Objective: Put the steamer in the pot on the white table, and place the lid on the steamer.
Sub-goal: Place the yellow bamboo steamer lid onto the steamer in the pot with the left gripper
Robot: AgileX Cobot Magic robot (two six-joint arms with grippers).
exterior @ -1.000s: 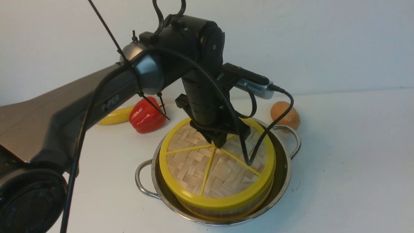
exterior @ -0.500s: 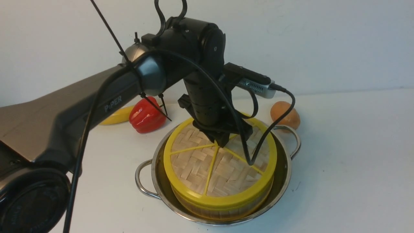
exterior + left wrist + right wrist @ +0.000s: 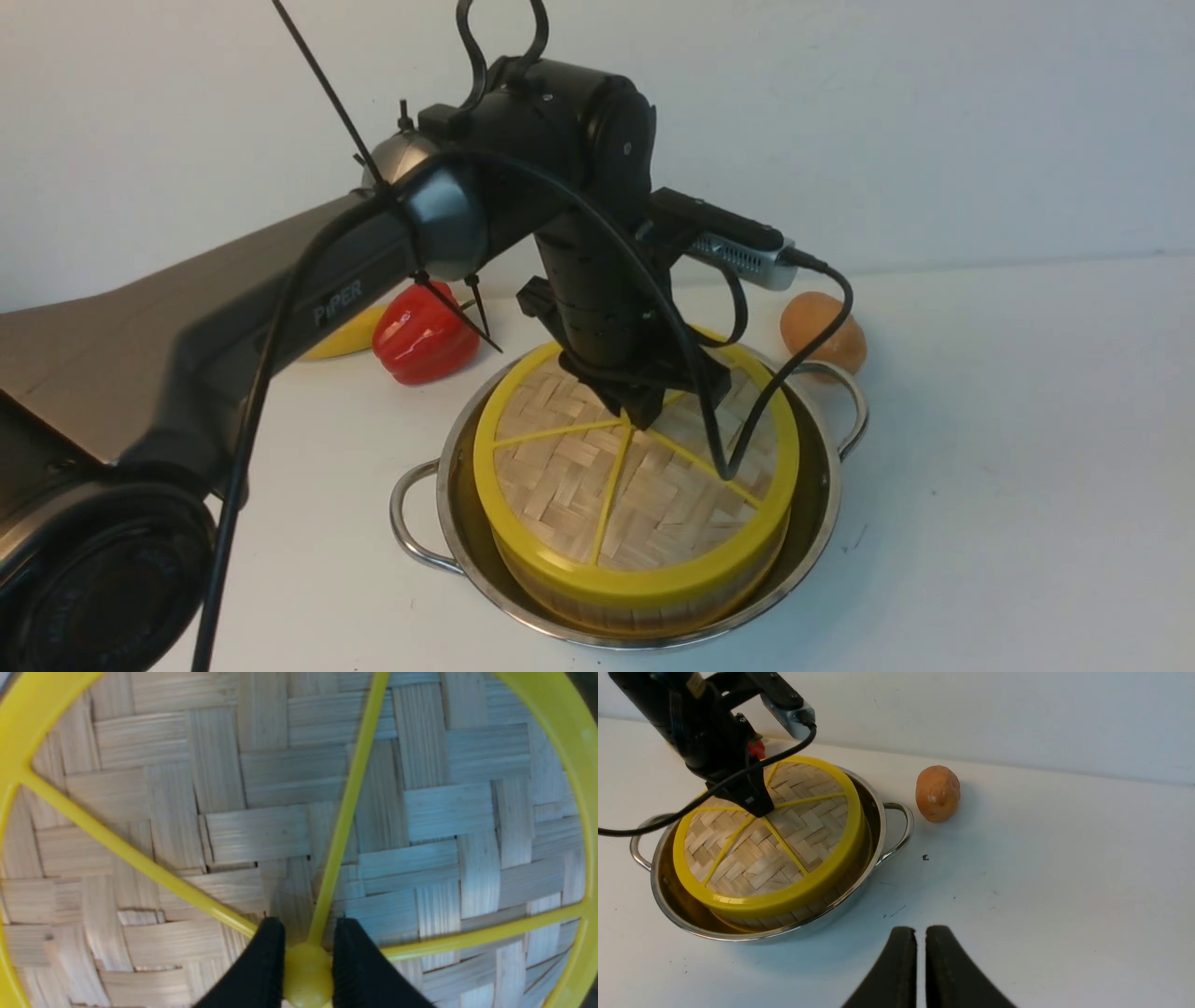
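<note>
The steel pot (image 3: 826, 485) stands on the white table (image 3: 1008, 467). The steamer stands inside it; only its bamboo wall (image 3: 644, 611) shows under the lid. The woven lid (image 3: 579, 485) with yellow rim and spokes lies over the steamer, covering its contents. My left gripper (image 3: 637, 415) points straight down and is shut on the lid's small yellow hub (image 3: 307, 970), one finger on each side (image 3: 308, 933). My right gripper (image 3: 921, 933) is shut and empty above bare table, right of the pot (image 3: 878, 826) and lid (image 3: 794, 849).
A red bell pepper (image 3: 425, 331) and a yellow banana (image 3: 336, 338) lie behind the pot on the left. A brown potato (image 3: 822, 329) lies behind the pot's right handle and shows in the right wrist view (image 3: 937, 793). A white wall rises at the back.
My left gripper has carried the lid slightly to the right, so it sits more squarely over the steamer. It stays shut on the hub. The pot has not moved.
</note>
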